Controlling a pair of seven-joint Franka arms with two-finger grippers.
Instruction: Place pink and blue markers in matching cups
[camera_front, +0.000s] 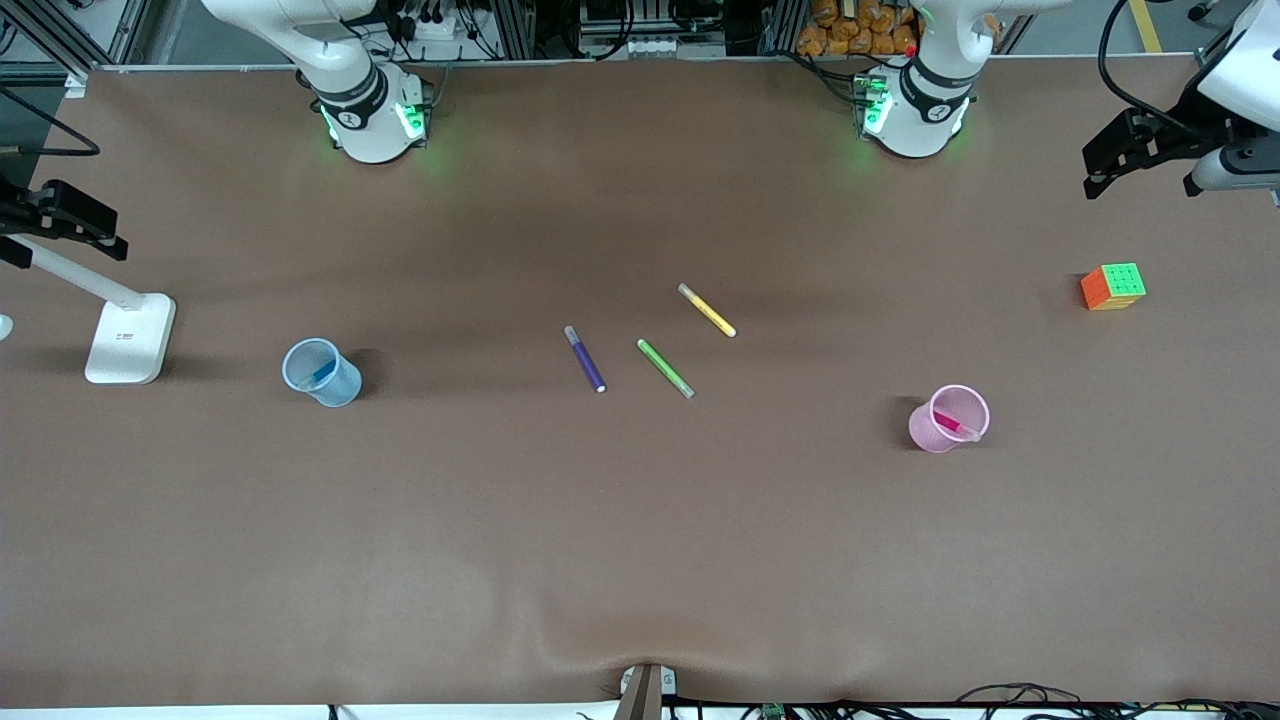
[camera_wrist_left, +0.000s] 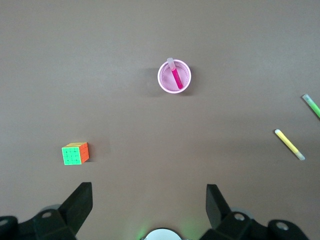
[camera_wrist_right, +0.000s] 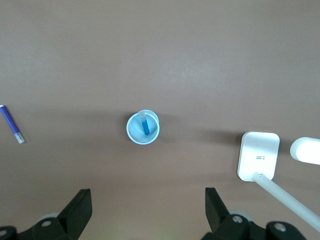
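The pink marker (camera_front: 950, 424) stands tilted inside the light pink cup (camera_front: 930, 430) toward the left arm's end of the table. In the left wrist view the marker (camera_wrist_left: 175, 79) leans in the cup (camera_wrist_left: 161, 82). The blue marker (camera_front: 321, 373) stands inside the light blue cup (camera_front: 340, 388) toward the right arm's end; the right wrist view shows the marker (camera_wrist_right: 145, 126) in the cup (camera_wrist_right: 134, 131). My left gripper (camera_wrist_left: 149, 192) is open and empty, high over the table at its arm's end (camera_front: 1140, 180). My right gripper (camera_wrist_right: 148, 197) is open and empty, high over its arm's end (camera_front: 70, 235).
A dark purple pen (camera_front: 585, 359), a green pen (camera_front: 665, 368) and a yellow pen (camera_front: 707, 310) lie mid-table between the cups. A colour cube (camera_front: 1113, 286) sits near the left arm's end. A white lamp base (camera_front: 130, 340) stands near the blue cup.
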